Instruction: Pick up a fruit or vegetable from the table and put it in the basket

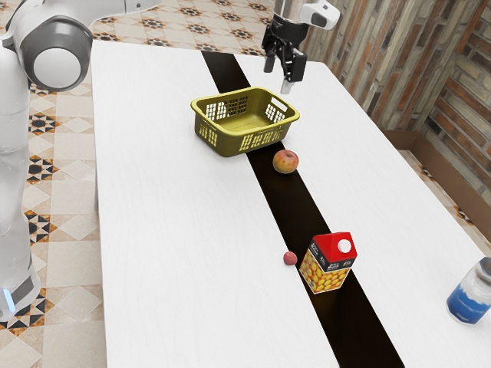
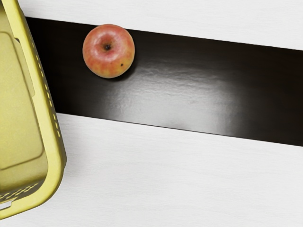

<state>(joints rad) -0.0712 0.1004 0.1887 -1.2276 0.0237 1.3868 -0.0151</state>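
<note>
High over the table's far part, behind the basket in the exterior view, hangs my gripper [image 1: 278, 75], its two fingers apart and nothing between them. The yellow-green basket [image 1: 247, 142] stands upright on the table with nothing visible inside. A red-yellow apple [image 1: 285, 161] rests on the black stripe, close beside the basket but apart from it. The wrist view has the apple [image 2: 109, 56] near the basket's rim [image 2: 56, 158]. A small reddish round fruit [image 1: 290, 258] lies farther down the table, next to the carton.
A red-topped carton [image 1: 328, 264] with a yellow fruit print stands on the black stripe [image 1: 295, 207]. Near the exterior view's right edge is a blue and white bottle [image 1: 469, 295]. The white table [image 1: 176, 253] extends around them.
</note>
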